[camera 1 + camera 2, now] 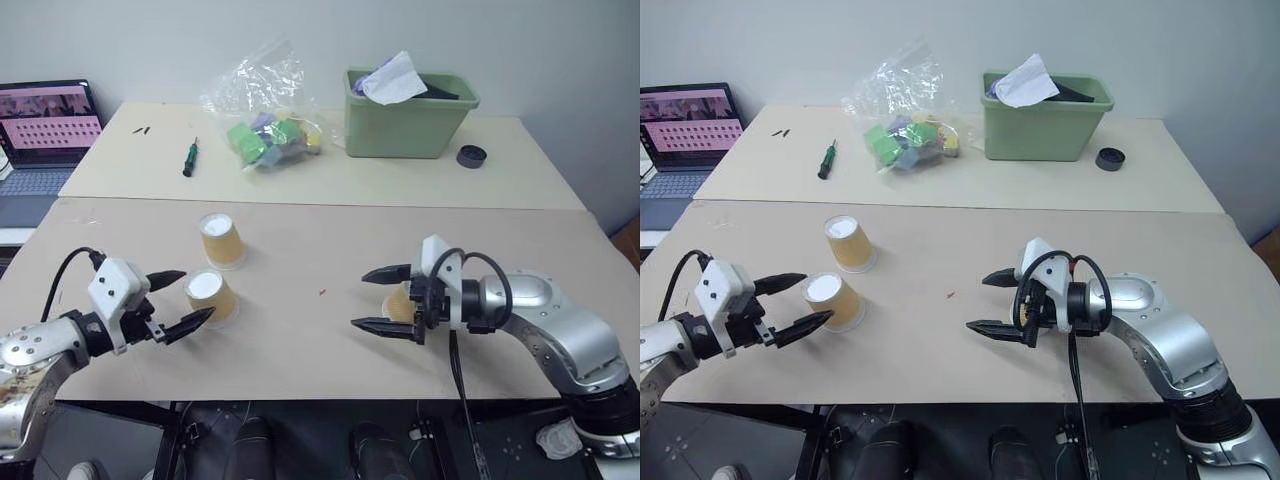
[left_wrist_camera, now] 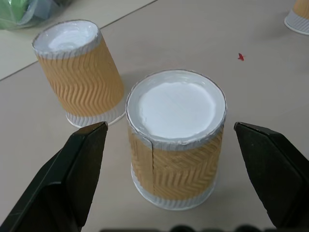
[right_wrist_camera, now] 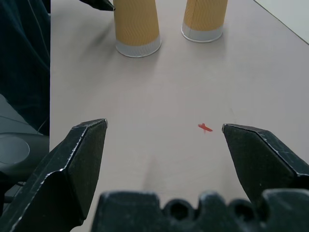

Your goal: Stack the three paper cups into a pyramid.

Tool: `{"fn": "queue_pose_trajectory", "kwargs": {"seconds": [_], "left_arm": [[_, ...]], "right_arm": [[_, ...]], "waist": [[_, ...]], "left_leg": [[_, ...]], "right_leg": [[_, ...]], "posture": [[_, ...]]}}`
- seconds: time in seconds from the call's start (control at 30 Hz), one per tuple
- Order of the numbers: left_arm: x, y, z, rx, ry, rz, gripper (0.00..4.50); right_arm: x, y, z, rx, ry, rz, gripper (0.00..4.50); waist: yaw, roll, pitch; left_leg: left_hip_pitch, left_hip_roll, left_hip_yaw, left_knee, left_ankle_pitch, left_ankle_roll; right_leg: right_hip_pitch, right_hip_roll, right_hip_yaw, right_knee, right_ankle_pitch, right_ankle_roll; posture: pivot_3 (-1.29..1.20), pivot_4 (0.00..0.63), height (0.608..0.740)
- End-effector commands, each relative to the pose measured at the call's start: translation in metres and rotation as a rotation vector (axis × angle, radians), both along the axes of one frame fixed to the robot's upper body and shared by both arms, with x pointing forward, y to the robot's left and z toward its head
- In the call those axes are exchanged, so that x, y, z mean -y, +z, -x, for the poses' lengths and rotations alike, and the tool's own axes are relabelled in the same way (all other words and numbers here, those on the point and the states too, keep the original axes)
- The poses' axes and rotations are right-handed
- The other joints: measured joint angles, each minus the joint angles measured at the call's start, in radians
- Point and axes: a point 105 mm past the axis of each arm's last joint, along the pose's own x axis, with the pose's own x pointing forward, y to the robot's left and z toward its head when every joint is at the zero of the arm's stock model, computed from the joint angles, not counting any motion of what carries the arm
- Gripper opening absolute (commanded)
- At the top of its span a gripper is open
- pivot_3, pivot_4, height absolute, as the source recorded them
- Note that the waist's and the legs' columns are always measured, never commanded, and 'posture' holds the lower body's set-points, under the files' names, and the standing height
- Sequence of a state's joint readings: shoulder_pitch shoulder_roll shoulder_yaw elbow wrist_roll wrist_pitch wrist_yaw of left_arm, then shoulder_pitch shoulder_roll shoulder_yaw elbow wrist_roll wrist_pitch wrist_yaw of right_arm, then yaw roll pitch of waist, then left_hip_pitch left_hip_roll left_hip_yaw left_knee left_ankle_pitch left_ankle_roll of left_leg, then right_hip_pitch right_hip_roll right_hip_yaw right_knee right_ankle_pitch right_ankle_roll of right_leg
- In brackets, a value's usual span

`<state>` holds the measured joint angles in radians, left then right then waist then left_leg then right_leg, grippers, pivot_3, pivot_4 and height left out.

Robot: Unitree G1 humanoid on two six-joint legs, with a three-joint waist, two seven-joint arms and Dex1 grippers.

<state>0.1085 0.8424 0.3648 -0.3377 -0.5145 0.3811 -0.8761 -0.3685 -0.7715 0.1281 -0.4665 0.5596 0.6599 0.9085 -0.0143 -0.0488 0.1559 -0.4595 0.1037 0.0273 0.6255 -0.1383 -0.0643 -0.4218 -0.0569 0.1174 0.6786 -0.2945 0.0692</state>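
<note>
Three tan ribbed paper cups stand upside down on the near table point(image 1: 300, 350). One cup point(image 1: 221, 240) is at the left, and a second point(image 1: 210, 297) stands just in front of it. My left gripper point(image 1: 190, 298) is open, its fingertips either side of this nearer cup point(image 2: 176, 140) without closing on it. The third cup point(image 1: 400, 303) stands on the table at the right, partly hidden behind my right gripper point(image 1: 362, 299). That gripper is open, points left and holds nothing. Its wrist view shows the two left cups point(image 3: 137, 26) point(image 3: 203, 19) ahead.
A small red mark point(image 1: 322, 293) lies on the table between the grippers. On the far table are a green bin point(image 1: 408, 125), a plastic bag of blocks point(image 1: 265, 135), a screwdriver point(image 1: 189, 158) and a black ring point(image 1: 471, 156). A laptop point(image 1: 50, 125) sits far left.
</note>
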Motion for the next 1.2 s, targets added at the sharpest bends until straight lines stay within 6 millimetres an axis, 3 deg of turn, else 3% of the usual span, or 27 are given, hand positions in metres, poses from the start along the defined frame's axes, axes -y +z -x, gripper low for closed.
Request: {"fn": "queue_pose_trajectory", "kwargs": {"seconds": [0.03,0.27,0.3,0.47,0.67,0.8,0.87,1.07,1.2], "left_arm": [[0.004,0.005,-0.004,0.021,-0.012,0.011,4.5],[0.006,-0.004,-0.006,-0.022,-0.01,0.044,4.5],[0.006,-0.004,-0.006,-0.022,-0.01,0.047,3.97],[0.008,-0.004,-0.007,-0.016,-0.014,0.05,2.43],[0.015,-0.003,-0.009,0.004,-0.042,0.036,2.43],[0.055,0.01,-0.017,0.055,-0.177,0.062,2.43],[0.077,0.014,-0.024,0.056,-0.224,0.105,2.43],[0.127,0.007,-0.047,0.063,-0.285,0.152,2.43],[0.153,-0.019,-0.061,0.024,-0.274,0.121,2.43]], "right_arm": [[0.003,0.013,0.0,0.063,-0.017,-0.009,4.49],[0.004,0.016,0.001,0.074,-0.025,-0.017,4.49],[0.004,0.016,0.0,0.077,-0.028,-0.017,4.5],[0.005,0.016,-0.001,0.076,-0.038,-0.015,4.5],[0.005,0.013,-0.001,0.069,-0.042,-0.012,4.5],[0.01,0.014,-0.011,0.1,-0.096,-0.002,4.5],[0.013,0.024,-0.017,0.135,-0.127,-0.021,4.5],[0.008,0.095,0.0,0.258,-0.063,-0.22,4.5],[0.004,0.113,0.011,0.281,-0.032,-0.262,4.5]], "waist": [[0.0,0.0,0.0],[0.0,0.0,0.0],[0.0,0.0,0.0],[0.0,0.0,0.0],[0.001,0.0,0.0],[0.007,0.0,0.0],[0.012,0.0,0.0],[0.012,0.0,0.0],[0.013,0.0,0.0]], "left_leg": [[0.0,0.0,0.0,0.0,0.0,0.0],[0.0,0.0,0.0,0.0,0.0,0.0],[0.0,0.0,0.0,0.0,0.0,0.0],[0.0,0.0,0.0,0.0,0.0,0.0],[0.0,0.0,0.0,0.0,0.0,0.0],[0.0,0.0,0.0,0.001,0.0,0.0],[0.0,-0.001,-0.001,0.002,0.0,0.0],[-0.001,-0.002,-0.001,0.003,0.0,0.001],[-0.001,-0.002,-0.002,0.002,0.0,0.001]], "right_leg": [[0.0,0.0,0.0,0.0,0.0,0.0],[0.0,0.0,0.0,0.0,0.0,0.0],[0.0,0.0,0.0,0.0,0.0,0.0],[0.0,0.0,0.0,0.0,0.0,0.0],[0.0,0.0,0.0,0.0,0.0,0.0],[0.001,0.0,0.0,0.0,0.0,0.001],[0.002,0.0,0.0,0.0,0.001,0.001],[0.003,0.001,0.003,0.001,0.002,0.004],[0.003,0.002,0.002,0.001,0.002,0.004]], "posture": [[0.0,0.15,0.692],[0.0,0.15,0.692],[0.0,0.15,0.692],[0.0,0.15,0.692],[0.0,0.15,0.692],[0.0,0.15,0.692],[0.0,0.15,0.692],[0.0,0.15,0.692],[0.0,0.15,0.692]]}}
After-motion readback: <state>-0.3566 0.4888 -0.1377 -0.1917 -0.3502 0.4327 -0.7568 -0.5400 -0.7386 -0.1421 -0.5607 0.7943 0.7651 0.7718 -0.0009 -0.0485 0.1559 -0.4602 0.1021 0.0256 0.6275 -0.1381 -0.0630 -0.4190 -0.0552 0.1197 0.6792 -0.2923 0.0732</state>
